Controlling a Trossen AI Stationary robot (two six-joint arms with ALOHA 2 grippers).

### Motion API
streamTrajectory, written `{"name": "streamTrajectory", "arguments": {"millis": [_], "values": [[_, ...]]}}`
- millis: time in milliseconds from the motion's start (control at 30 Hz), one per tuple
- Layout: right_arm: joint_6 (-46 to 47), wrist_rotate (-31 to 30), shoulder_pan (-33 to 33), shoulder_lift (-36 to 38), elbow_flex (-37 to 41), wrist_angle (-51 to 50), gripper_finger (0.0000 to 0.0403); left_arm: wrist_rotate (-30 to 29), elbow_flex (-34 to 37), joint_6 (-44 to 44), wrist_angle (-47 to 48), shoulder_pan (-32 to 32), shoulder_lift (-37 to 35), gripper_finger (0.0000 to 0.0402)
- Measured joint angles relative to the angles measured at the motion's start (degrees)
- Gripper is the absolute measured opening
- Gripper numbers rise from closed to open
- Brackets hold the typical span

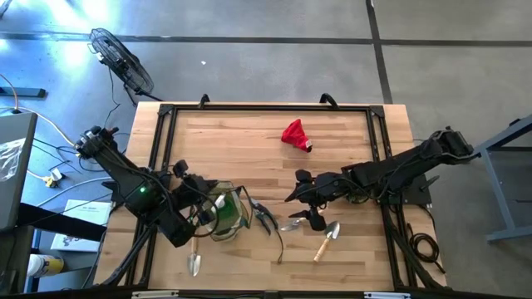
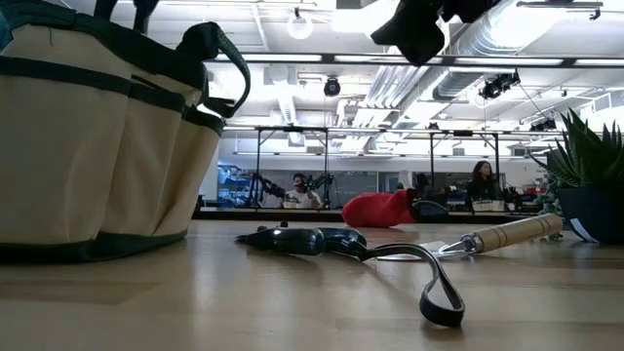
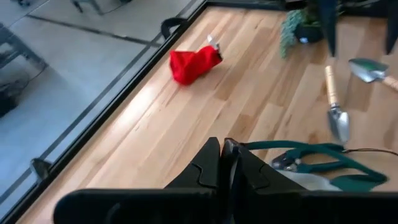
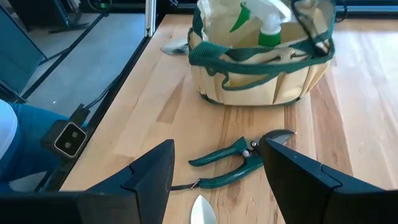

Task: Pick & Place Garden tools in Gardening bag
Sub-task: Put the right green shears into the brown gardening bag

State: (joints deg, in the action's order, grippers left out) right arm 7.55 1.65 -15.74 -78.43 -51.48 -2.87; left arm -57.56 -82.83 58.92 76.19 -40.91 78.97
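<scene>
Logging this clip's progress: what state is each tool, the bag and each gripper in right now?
gardening bag: upright, open, spray bottle inside.
pruners: lying on table, outside bag.
trowel: on table, unbagged.
second trowel: on table beside bag.
red cloth: on table, untouched.
left gripper: shut, at bag.
right gripper: open, empty, above pruners.

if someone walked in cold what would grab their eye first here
Probably the bright red cloth item, alone toward the far side of the wooden table. Next, the tan canvas gardening bag with green trim at the near edge, a green spray bottle poking out. The open right gripper hovers over green-handled pruners lying between.
</scene>
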Motion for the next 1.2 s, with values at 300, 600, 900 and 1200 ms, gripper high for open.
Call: {"name": "streamTrajectory", "arguments": {"millis": [300, 600, 900, 1200], "values": [[0.13, 0.07, 0.02, -1.42, 0.02, -0.05, 0.0231, -1.08, 6.49, 6.51, 0.25, 0.04, 0.03, 0.0003], [0.13, -0.04, 0.04, -1.73, 0.0, 0.6, 0.0231, -3.08, 9.87, 2.92, -7.78, 0.04, -0.13, 0.0003], [0.15, -0.21, 0.17, -1.73, 0.02, 1.35, 0.0231, -2.49, 9.66, -9.66, -14.17, 2.96, -2.74, 0.0003], [0.47, -0.04, 0.15, -1.73, 0.0, 1.37, 0.0231, 9.11, 12.35, -25.1, -28.71, 9.04, -3.43, 0.0003]]}}
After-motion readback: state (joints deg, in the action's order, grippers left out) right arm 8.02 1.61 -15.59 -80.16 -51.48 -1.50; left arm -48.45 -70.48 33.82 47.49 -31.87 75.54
